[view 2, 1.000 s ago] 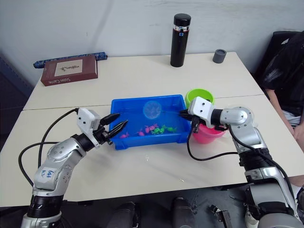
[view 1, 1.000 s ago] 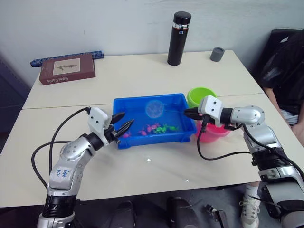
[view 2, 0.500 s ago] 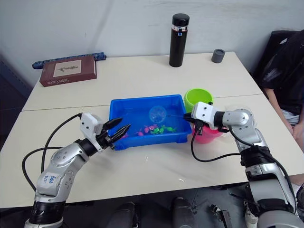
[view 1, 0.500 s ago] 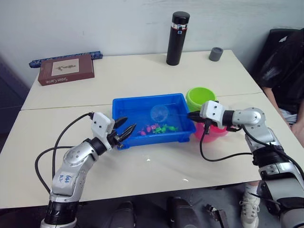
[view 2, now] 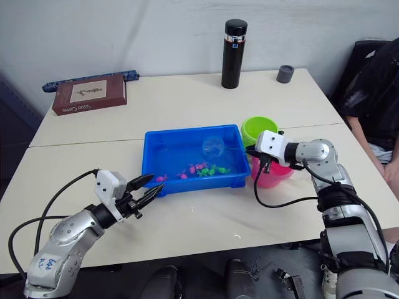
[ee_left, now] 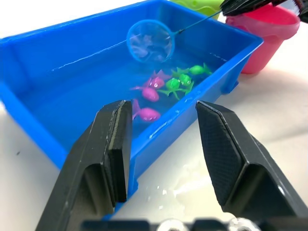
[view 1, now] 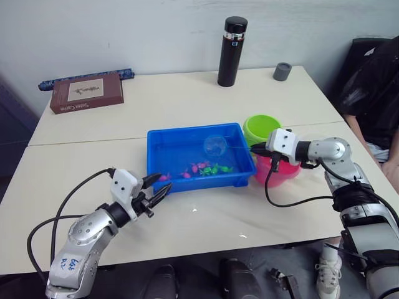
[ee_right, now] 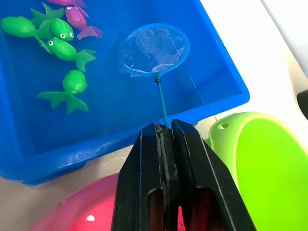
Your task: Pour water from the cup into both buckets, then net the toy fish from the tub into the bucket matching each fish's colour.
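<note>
Ahead of my right gripper (ee_right: 165, 132), the net (ee_right: 155, 49) hung over the far end of the blue tub (view 1: 159, 138), its thin handle pinched between my two black fingers, which were pressed together on it. Its hoop sat above the water, apart from the toy fish (ee_right: 61, 48), which lay clustered further along the tub floor, green ones beside magenta ones. Just beside that gripper stood the lime green bucket (ee_right: 262, 159), and beneath it the pink bucket (ee_left: 265, 26), both close against the tub's end wall.

My left gripper (ee_left: 163, 144) hovered off the tub's near corner with its fingers partly open and nothing between them. Past its fingertips lay one magenta fish (ee_left: 146, 113) close to the tub wall, with the rest of the fish beyond it. A small patch of water glistened on the table (view 1: 199, 93) below that gripper.
</note>
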Tool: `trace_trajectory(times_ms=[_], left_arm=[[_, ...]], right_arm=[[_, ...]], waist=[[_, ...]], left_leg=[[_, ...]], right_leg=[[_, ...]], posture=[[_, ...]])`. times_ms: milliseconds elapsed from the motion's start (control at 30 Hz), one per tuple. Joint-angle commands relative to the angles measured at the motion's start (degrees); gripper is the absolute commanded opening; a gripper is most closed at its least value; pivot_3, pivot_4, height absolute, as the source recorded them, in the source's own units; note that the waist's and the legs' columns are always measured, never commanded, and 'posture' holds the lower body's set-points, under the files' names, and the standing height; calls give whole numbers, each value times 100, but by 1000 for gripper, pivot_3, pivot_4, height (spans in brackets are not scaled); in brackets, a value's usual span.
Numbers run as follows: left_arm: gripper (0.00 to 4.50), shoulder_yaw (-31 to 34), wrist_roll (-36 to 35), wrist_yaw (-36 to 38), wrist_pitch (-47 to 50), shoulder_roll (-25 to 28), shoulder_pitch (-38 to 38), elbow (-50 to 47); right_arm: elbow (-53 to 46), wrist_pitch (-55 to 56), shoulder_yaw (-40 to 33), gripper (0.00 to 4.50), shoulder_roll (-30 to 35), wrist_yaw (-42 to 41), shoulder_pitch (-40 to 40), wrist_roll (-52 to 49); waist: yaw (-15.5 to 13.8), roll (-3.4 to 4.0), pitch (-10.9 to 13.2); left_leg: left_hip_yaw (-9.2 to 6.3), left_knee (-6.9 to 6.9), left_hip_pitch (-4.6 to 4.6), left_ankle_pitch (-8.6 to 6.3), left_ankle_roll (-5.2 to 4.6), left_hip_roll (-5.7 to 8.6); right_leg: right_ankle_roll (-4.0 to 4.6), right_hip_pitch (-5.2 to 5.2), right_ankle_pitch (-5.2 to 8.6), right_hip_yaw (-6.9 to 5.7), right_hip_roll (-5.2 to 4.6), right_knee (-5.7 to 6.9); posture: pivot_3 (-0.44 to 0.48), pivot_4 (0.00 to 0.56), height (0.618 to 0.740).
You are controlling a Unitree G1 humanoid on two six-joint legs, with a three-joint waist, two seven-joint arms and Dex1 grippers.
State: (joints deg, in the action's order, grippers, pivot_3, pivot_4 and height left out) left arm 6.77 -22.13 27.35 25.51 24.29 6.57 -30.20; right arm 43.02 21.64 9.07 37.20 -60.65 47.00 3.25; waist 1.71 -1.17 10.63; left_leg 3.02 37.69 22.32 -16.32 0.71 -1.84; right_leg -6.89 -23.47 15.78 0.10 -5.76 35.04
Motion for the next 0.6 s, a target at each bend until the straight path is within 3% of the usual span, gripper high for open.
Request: trace_trajectory(times_ms=[33,133,600], left_arm=[[3176,55,7,-52,-187,-53,209,-270],[4456,-17,150,-33,-281,-5,381,-274],[4456,-130,249,-84,-428,-133,600,-237]], right_arm=[[36,178,-23,0,7,-35,152,15],[62,200,-16,0,1,-84,151,11],[199,385,115,0,-38,-306,99,87]], waist=[[0,0,0],[1,0,0],[1,0,0]], left_leg=[[0,-4,-3,0,0,0],[3,-7,-6,0,0,0],[4,-16,-14,0,0,-1]], right_leg=[[0,0,0,4,0,-1],[0,-1,0,7,1,-1],[4,0,2,11,-2,-4]], posture=[[0,150,740],[0,150,740],[0,150,740]])
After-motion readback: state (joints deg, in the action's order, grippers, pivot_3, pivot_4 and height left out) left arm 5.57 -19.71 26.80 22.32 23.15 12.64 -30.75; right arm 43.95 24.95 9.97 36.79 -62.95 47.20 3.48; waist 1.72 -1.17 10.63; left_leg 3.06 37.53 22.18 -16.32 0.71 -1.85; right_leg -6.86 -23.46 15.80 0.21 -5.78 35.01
